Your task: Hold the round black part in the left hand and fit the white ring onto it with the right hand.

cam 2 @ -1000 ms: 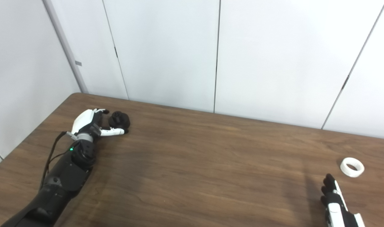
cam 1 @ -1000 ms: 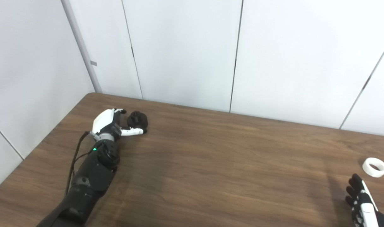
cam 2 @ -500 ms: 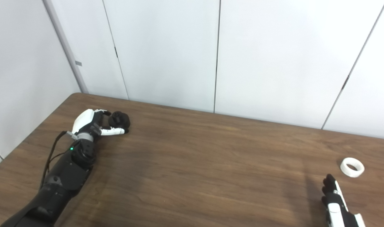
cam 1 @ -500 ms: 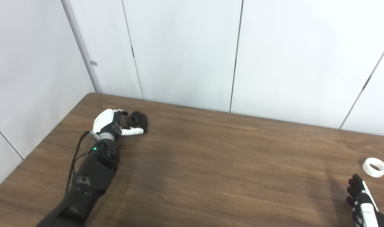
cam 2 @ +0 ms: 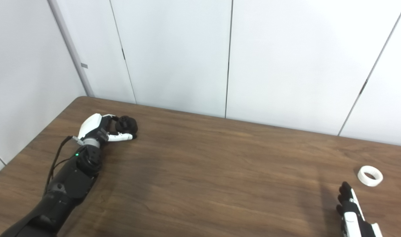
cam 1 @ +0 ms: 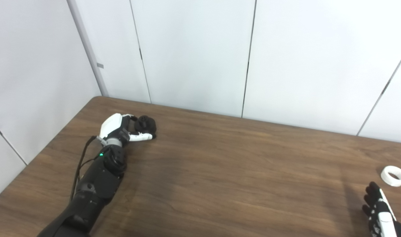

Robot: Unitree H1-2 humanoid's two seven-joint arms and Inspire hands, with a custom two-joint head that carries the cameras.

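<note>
The round black part [cam 1: 146,123] lies on the brown table [cam 1: 220,171] near its far left corner. My left hand [cam 1: 121,129] lies beside it; the fingers curl over its left side and the white thumb [cam 1: 141,136] runs along its near side, so the hand grips it. The white ring [cam 1: 394,171] lies flat near the table's right edge. My right hand [cam 1: 376,210] sits at the bottom right, a little short of the ring, fingers straight and apart, holding nothing. Its lower part is cut off by the picture's edge.
White wall panels [cam 1: 193,52] stand right behind the table's far edge and along its left side. A black cable [cam 1: 80,168] runs along my left forearm. Bare wood lies between the two hands.
The camera has shifted slightly. My left hand has closed in a little tighter on the black part. The right hand and the ring have kept their places.
</note>
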